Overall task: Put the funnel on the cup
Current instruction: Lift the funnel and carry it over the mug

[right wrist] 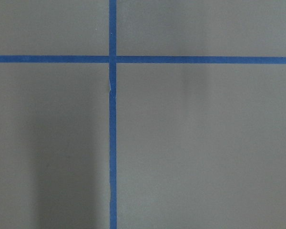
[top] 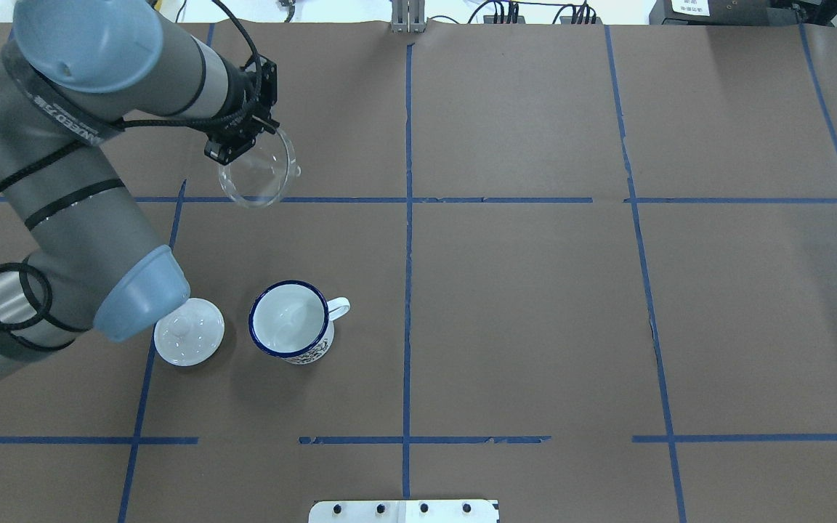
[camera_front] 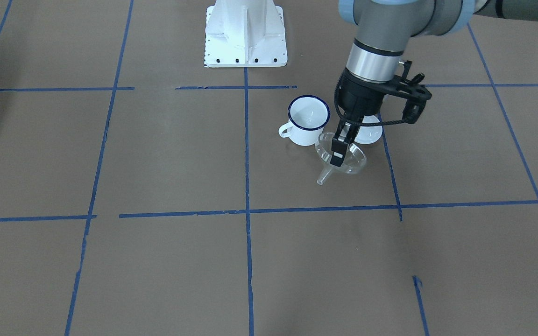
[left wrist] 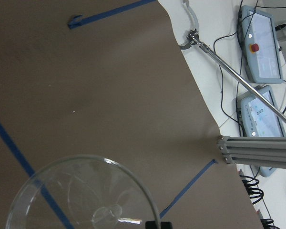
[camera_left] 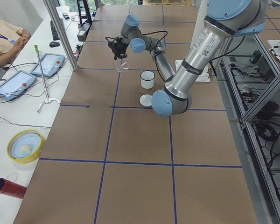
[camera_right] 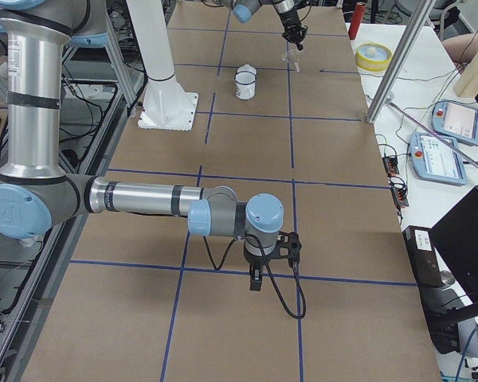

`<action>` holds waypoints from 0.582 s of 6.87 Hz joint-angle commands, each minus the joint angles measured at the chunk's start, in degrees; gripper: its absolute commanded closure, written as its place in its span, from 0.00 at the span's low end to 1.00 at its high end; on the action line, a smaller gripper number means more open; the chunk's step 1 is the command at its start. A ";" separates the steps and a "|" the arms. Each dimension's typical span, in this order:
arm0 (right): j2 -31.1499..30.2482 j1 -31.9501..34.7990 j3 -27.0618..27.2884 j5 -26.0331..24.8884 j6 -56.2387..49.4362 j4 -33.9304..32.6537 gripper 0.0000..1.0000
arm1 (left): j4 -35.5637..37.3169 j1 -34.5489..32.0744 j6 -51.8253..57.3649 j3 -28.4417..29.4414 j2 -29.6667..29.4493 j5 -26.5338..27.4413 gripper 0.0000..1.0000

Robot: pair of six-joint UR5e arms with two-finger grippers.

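My left gripper [top: 228, 149] is shut on the rim of the clear funnel [top: 257, 171] and holds it tilted above the table. In the front view the funnel [camera_front: 343, 158] hangs with its spout pointing down and to one side, just beyond the cup [camera_front: 307, 120] from the robot. The cup [top: 289, 319] is a white enamel mug with a dark blue rim, upright and empty. The left wrist view shows the funnel [left wrist: 81, 195] from above. My right gripper [camera_right: 255, 280] hangs over bare table far from both; I cannot tell whether it is open or shut.
A white round lid with a knob [top: 188, 340] lies next to the cup, under the left arm's elbow. The robot's white base [camera_front: 245, 35] stands behind the cup. Operators' tablets [camera_left: 49, 64] and a yellow bowl [camera_left: 24, 145] lie off the table's far edge.
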 commanded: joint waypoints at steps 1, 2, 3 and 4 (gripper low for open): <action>0.00 0.00 0.00 0.00 0.00 0.00 0.00 | 18.70 6.00 0.28 -2.86 -3.77 -1.46 1.00; 0.00 0.00 0.00 0.00 0.00 0.00 0.00 | 24.08 6.46 0.28 -2.77 -6.23 -2.60 1.00; 0.00 0.00 0.00 0.00 0.00 0.00 0.00 | 26.14 6.99 0.28 -2.34 -7.56 -2.87 1.00; 0.00 0.00 0.00 0.00 0.00 0.00 0.00 | 28.16 7.78 0.28 -1.38 -9.22 -3.22 1.00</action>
